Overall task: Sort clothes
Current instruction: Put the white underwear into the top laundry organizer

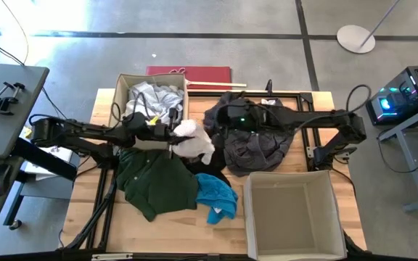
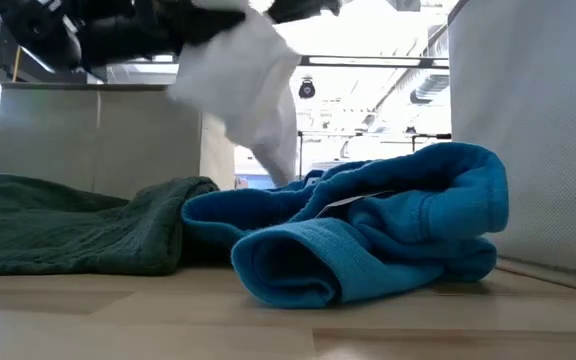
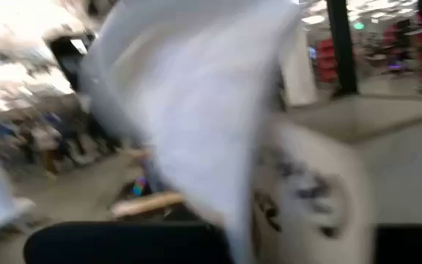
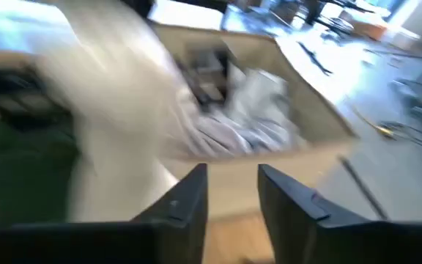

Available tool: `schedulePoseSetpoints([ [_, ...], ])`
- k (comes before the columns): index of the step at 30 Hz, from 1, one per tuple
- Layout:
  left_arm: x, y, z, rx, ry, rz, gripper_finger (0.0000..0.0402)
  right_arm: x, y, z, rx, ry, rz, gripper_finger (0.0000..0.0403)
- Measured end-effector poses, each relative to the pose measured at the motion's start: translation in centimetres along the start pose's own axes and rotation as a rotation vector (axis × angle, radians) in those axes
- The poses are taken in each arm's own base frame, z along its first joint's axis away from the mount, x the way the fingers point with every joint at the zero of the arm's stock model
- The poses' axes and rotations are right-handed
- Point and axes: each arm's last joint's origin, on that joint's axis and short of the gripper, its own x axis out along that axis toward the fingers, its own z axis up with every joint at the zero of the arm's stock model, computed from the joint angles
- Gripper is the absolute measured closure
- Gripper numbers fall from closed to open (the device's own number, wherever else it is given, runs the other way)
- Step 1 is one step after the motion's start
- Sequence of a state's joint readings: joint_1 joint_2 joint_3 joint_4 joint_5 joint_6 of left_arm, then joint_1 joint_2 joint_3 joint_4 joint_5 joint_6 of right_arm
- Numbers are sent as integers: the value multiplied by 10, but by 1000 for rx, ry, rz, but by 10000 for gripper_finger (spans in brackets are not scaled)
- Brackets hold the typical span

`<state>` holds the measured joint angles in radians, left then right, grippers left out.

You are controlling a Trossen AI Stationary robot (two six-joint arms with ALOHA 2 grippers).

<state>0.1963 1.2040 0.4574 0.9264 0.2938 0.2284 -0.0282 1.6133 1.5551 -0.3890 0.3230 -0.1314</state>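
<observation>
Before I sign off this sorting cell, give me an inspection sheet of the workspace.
Surface: wooden table, partly covered by clothes.
Job's things: white garment lifted off the table; dark green garment, blue garment and dark grey pile on the table; light clothes in filled box; empty box.
Clutter: nothing seen.
Grippers: left gripper shut on the white garment; right gripper open, holding nothing.
Cables: black cables at the table's left edge.
Surroundings: red mat, computer.

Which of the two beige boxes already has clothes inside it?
The beige box at the table's far left, behind the left arm, holds pale garments; the near-right box is empty.
</observation>
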Motion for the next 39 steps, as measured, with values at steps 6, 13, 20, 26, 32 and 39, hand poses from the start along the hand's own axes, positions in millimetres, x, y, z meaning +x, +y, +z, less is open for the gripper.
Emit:
schedulePoseSetpoints([
  [6,-2,0,51,177,28,271,396,-49,-1,-5,43,138,-94,258],
  [13,-12,31,123,368,447,744,399,-72,24,-22,30,280,-206,257],
  [20,-42,77,140,210,905,949,400,-85,47,-27,18,275,-301,257],
  [26,-72,96,91,-177,1212,774,400,-89,59,-27,-10,264,-274,256],
  [32,-81,108,3,-387,1322,619,400,-89,63,-29,-29,277,-268,256],
  [39,-82,129,-62,-466,1399,681,378,-88,63,-31,-45,294,-271,256],
])
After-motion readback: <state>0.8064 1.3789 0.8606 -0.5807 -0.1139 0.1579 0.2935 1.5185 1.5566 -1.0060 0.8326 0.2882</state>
